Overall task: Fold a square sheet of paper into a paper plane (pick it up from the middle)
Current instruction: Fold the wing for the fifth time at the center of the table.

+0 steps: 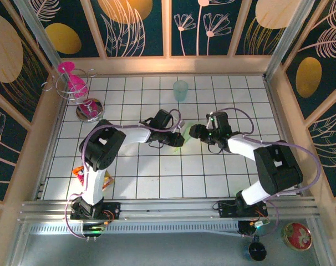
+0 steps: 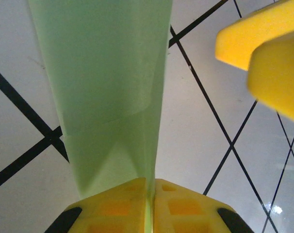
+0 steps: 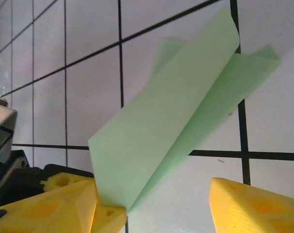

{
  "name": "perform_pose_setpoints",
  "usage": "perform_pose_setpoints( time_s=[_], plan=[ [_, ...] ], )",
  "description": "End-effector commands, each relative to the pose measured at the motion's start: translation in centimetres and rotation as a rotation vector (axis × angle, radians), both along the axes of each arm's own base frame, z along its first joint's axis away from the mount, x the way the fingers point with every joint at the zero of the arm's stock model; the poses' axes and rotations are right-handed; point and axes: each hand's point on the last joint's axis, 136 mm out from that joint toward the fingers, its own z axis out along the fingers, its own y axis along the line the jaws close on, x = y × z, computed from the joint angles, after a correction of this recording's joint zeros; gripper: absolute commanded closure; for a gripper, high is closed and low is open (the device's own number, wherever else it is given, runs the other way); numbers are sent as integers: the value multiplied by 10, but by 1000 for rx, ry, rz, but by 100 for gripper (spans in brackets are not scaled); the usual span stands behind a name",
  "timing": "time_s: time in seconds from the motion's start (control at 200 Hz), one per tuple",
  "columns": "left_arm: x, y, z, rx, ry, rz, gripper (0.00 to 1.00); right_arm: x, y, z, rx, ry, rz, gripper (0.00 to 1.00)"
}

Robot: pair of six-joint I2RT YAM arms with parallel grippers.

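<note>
Where the white tiled worktop (image 1: 157,172) lies just on the arm-base side of the translucent teal cup (image 1: 181,90), item one is entered: the paper plane (image 1: 186,132), light green, folded lengthwise along a centre crease, apart from the cup and almost directly in line with it. Left wrist view: the paper plane (image 2: 108,73) runs as a long tapering strip away from the camera, its near end pinched in the crease line. Right wrist view: the paper plane (image 3: 176,126) shows two flaps spreading in a V above the tiles; whether it touches the worktop cannot be told. Item two: left gripper (image 1: 179,136), on the arm-base side of the cup and a little to its left, clenched on the paper plane; its yellow pads (image 2: 149,204) meet with only the paper edge between them. Item three: right gripper (image 1: 194,132), on the arm-base side of the cup and a little to its right, released, its yellow fingers (image 3: 154,194) set wide apart with the paper plane's lower end at one side of the gap. Item four: wire rack with pink glasses (image 1: 72,82), far left of the cup.
</note>
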Motion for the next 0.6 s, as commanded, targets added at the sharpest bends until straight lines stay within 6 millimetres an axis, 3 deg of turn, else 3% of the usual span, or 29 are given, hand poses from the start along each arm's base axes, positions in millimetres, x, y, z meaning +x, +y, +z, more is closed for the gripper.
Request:
perform_pose_setpoints(
  time_s=[0.0, 0.596],
  plan=[
    [-3, -2, -4, -19, 94, 4, 88, 7, 10, 3, -9, -35, 50, 37],
    [-8, -7, -3, -58, 154, -19, 85, 19, 9, -22, -67, 31, 32, 35]
  ],
)
